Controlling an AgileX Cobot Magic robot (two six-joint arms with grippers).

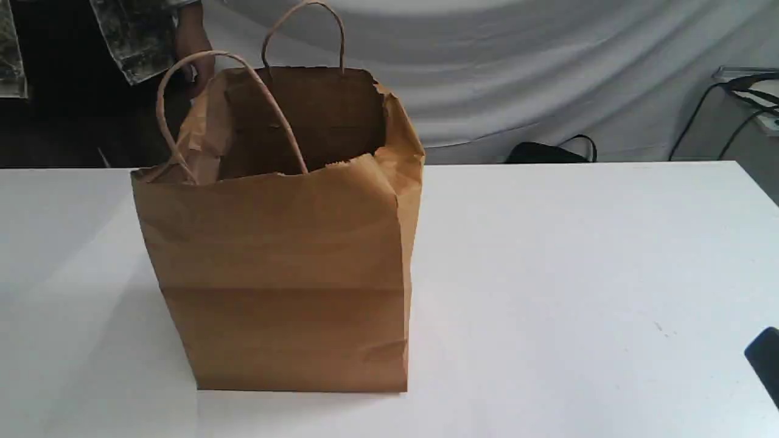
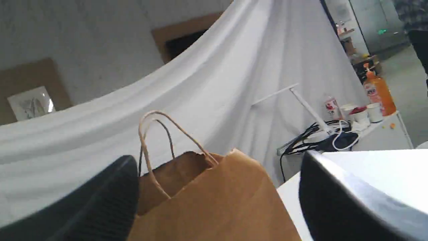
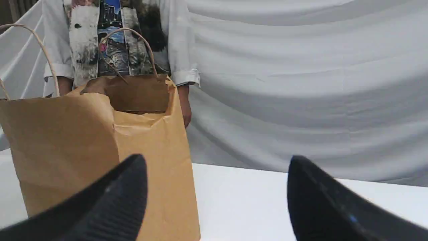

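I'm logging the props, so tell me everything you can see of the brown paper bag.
The brown paper bag stands upright and open on the white table, left of centre. Creased kraft paper, rim crumpled and torn, two twisted paper loop handles sticking up. Nothing shows inside; left gripper and right gripper don't touch it.

Front exterior and low wrists share the bag [image 1: 280, 274].

The left jaws stand spread wide, their two dark fingers [image 2: 100, 204] well apart, one ribbed pad facing inward. The right jaws are spread just as wide, fingers [image 3: 110, 201] apart. The exterior view catches only one dark fingertip [image 1: 767, 358] of them.
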